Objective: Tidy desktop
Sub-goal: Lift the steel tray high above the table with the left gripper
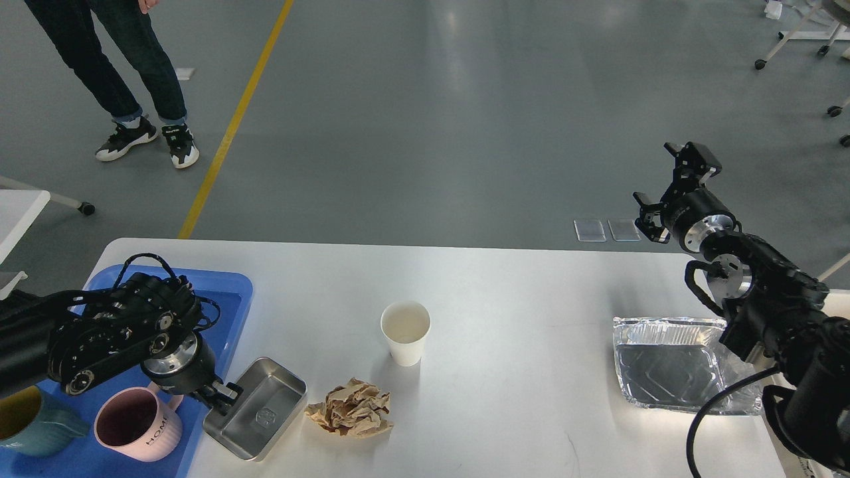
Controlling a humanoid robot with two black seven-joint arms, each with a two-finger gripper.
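The white desktop (505, 292) carries a small steel tray (265, 411), a crumpled brown paper ball (350, 416), a white paper cup (405, 330) and a foil tray (667, 366). My left gripper (223, 394) is shut on the steel tray's left rim at the near left. The tray is tilted and turned, beside the blue plastic tray (229, 292). My right gripper (668, 184) is open and empty. It is raised beyond the table's far right edge, above and behind the foil tray.
The blue tray holds a pink mug (133, 425) and a teal mug (30, 418) under my left arm. A person's legs (119, 73) stand on the floor at the far left. A cream-white bin edge (833, 299) shows at the right.
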